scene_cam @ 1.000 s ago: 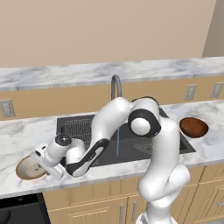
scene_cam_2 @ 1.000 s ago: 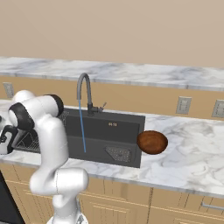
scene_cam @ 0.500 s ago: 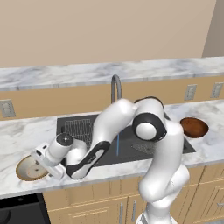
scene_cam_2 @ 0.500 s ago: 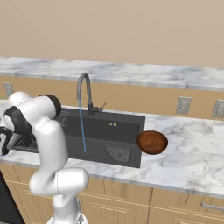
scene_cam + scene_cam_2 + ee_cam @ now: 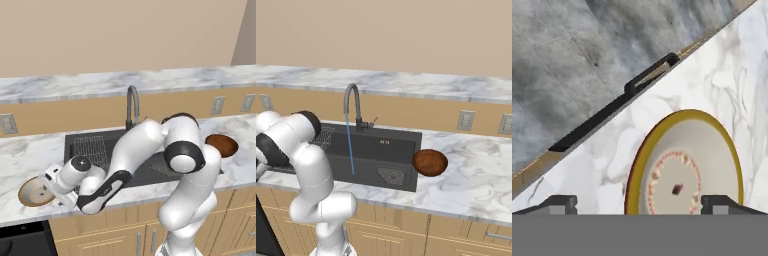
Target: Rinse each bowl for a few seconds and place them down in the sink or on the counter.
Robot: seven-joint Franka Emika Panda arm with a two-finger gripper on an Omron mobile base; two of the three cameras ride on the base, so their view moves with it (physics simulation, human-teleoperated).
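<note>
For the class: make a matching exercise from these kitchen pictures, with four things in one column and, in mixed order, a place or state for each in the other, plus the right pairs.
Things
1. tan bowl
2. reddish-brown bowl
3. tap
4. gripper

Places or states
A. running a thin stream of water into the sink
B. on the counter right of the sink
C. open, just above a bowl
D. on the counter left of the sink, near its front edge

Pairs: 1-D, 2-B, 3-A, 4-C
</note>
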